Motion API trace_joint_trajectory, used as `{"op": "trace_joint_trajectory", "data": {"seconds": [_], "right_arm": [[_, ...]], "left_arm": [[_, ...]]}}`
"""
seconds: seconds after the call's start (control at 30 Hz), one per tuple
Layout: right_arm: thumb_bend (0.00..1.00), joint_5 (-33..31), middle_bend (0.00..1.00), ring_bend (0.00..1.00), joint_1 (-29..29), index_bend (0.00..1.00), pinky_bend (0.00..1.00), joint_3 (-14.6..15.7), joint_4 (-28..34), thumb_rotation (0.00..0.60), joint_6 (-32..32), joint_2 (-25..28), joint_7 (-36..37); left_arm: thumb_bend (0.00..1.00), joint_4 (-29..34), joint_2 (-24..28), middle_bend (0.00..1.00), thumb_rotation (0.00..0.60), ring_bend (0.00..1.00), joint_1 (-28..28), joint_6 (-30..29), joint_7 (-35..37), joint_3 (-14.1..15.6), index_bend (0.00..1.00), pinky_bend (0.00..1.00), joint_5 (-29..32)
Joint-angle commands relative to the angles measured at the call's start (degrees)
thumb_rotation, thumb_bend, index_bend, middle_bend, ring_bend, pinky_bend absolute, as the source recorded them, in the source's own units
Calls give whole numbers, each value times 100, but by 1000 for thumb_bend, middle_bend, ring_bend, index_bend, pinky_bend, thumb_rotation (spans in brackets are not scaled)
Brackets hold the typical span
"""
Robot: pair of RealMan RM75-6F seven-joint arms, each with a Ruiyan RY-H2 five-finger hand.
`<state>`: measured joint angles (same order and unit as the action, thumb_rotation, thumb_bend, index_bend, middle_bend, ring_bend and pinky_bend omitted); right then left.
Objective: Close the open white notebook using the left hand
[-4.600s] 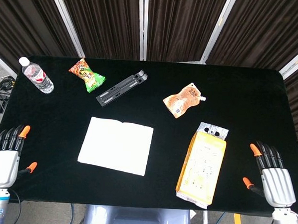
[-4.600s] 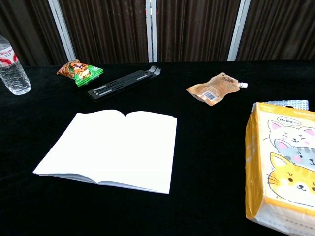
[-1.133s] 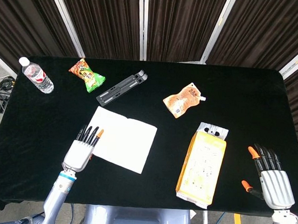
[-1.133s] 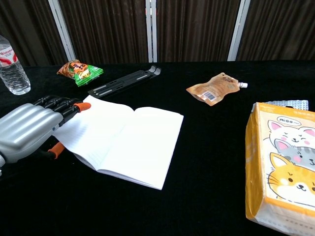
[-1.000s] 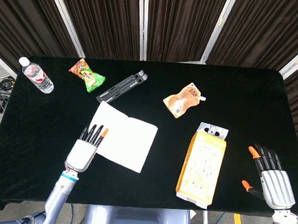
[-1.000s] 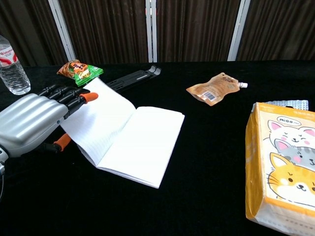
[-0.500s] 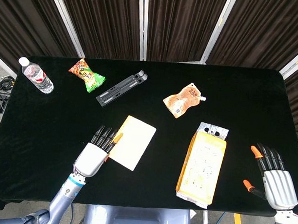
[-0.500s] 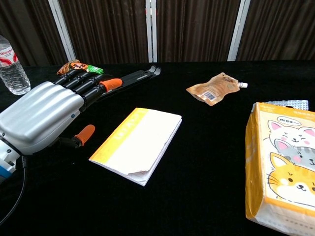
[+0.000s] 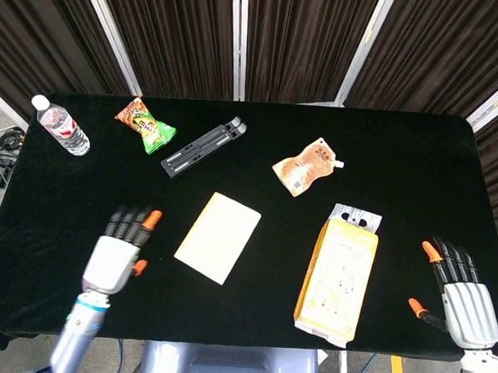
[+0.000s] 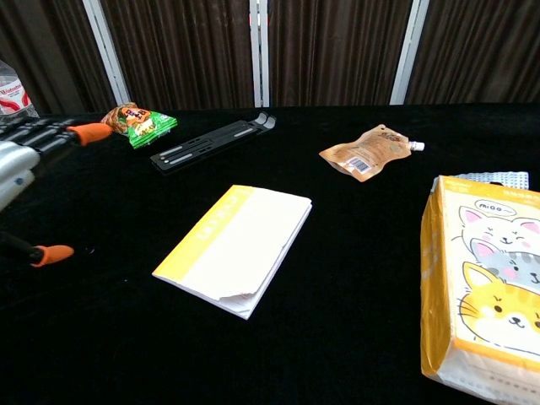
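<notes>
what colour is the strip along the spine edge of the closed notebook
Yellow-orange, on an otherwise cream-white cover of the notebook. It shows best in the chest view.

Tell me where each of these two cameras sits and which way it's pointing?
Head view: high above the table's near edge, looking steeply down; shows the left robot hand and right robot hand.
Chest view: low at the near edge, looking forward across the table; only the left robot hand shows.
Both share the closed notebook, snack bag and orange pouch.
</notes>
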<state>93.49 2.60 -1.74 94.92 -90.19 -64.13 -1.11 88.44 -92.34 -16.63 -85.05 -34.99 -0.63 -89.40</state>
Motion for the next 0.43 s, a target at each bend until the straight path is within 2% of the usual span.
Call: {"op": "trace_joint_trajectory", "data": {"seconds": [0.03, 0.23, 0.43], "right_arm": [[67, 13, 0, 0, 6, 0, 0, 2, -27, 600, 7, -6, -36], [67, 70, 0, 0, 26, 0, 0, 31, -39, 600, 44, -31, -87], [67, 155, 0, 0, 59, 0, 0, 69, -39, 600, 91, -47, -150]], "left_arm": [[123, 588, 636, 0, 600, 0, 467, -333, 251, 79, 0, 0, 372], [124, 1005, 1230, 0, 600, 0, 849, -566, 523, 169, 0, 0, 637], [129, 890, 1480, 0, 600, 0, 1123, -959, 770, 260, 0, 0, 344]]}}
